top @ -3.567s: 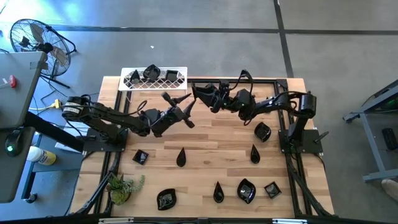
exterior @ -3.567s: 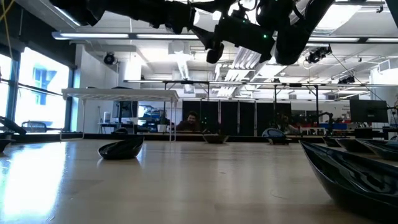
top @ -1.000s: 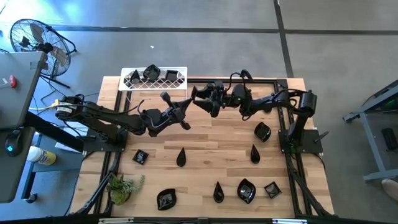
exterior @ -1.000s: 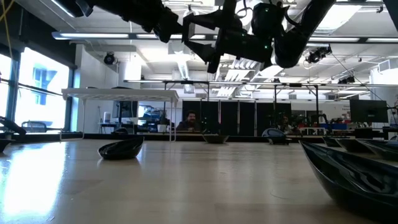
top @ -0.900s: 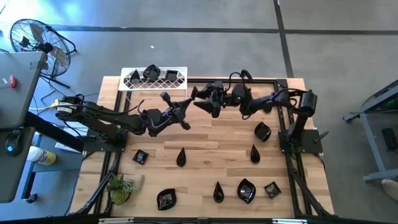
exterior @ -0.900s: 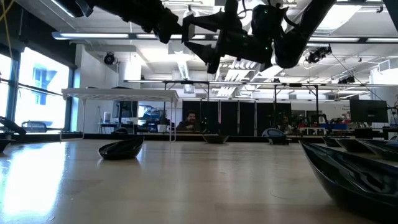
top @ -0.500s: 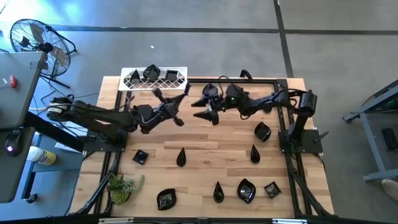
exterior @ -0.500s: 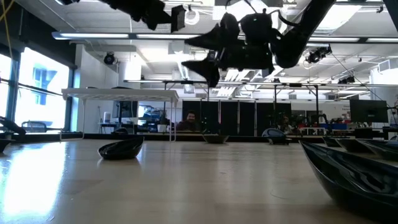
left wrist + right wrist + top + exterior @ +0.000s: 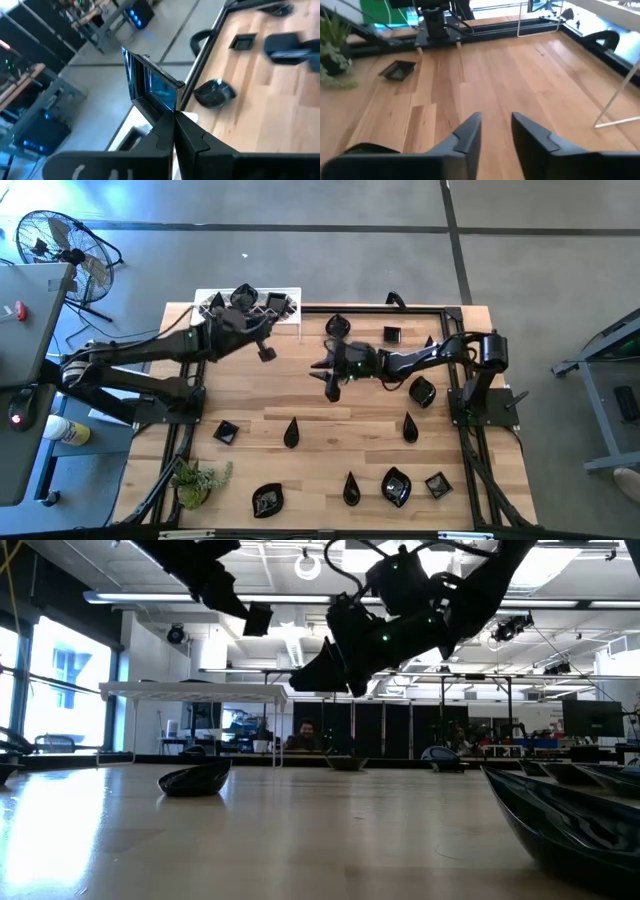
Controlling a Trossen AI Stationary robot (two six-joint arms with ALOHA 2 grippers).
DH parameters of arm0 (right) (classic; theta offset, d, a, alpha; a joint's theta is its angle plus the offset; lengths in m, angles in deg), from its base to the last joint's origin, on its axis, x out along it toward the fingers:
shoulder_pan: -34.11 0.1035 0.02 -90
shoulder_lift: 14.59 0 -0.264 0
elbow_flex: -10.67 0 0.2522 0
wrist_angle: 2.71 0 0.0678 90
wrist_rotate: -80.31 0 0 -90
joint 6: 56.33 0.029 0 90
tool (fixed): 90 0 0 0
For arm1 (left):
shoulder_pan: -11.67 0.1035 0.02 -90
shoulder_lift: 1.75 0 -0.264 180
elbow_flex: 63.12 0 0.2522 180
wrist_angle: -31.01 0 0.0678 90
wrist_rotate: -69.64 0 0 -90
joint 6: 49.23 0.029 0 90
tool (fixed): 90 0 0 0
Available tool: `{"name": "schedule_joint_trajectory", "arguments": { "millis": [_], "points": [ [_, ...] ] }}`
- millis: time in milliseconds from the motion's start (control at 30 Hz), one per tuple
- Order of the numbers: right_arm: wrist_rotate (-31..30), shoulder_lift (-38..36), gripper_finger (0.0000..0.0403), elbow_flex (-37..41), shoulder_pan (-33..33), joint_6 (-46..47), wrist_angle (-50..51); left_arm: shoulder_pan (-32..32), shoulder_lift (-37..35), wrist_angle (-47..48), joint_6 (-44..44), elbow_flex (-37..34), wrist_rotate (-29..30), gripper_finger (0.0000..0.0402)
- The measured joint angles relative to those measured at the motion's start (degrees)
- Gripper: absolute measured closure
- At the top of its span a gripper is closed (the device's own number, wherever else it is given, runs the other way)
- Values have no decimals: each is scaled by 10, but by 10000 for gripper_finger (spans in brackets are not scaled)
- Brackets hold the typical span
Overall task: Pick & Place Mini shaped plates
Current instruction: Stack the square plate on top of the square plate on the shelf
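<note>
Left gripper point(image 9: 174, 117) is hanging at the far-left side of the table, just beside the white wire rack point(image 9: 205, 308), jaws clenched on the rim of one square mini plate point(image 9: 150, 85), which is standing edge-on between the fingers. Three more plates point(image 9: 243, 297) are sitting on the rack. Right gripper point(image 9: 496, 120) is hovering above bare wood mid-table, fingers slightly parted with nothing between them. The rest of the mini shaped plates are lying loose on the boards: two near the far edge point(image 9: 336, 325), one just right of the right gripper point(image 9: 422, 391), and a scatter across the near half, from a square one point(image 9: 225, 432) through teardrops point(image 9: 291, 432) to leaf shapes point(image 9: 396, 487). Judging by the gloss, they're looking like glazed ceramic or hard plastic: stiff, light, slippery, likely chipping if dropped. A flat-on grab isn't offering any purchase, so I'm betting on pinching across the raised rim, one finger inside and one outside, on a straight side or the wide end of a teardrop, not the tip
</note>
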Motion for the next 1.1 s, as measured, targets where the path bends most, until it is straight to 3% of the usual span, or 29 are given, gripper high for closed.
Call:
{"name": "schedule_joint_trajectory", "arguments": {
  "millis": [267, 467, 667, 900, 1100],
  "points": [
    [-31, 0, 394, 0, 38, -50, -1, 88, 59, 105, 24, 52, -28, 401],
    [-14, 0, 392, 0, 54, -80, -21, 108, 97, 126, 46, 80, -86, 401],
    [97, -1, 400, 68, 53, -97, -225, 110, 108, 143, 61, 117, -89, 401],
    [92, -1, 398, 189, 18, -36, -434, 110, 110, 175, 65, 139, -64, 401],
    [93, -1, 399, 229, -7, 0, -511, 110, 149, 193, 88, 139, -10, 401]
  ]
}}
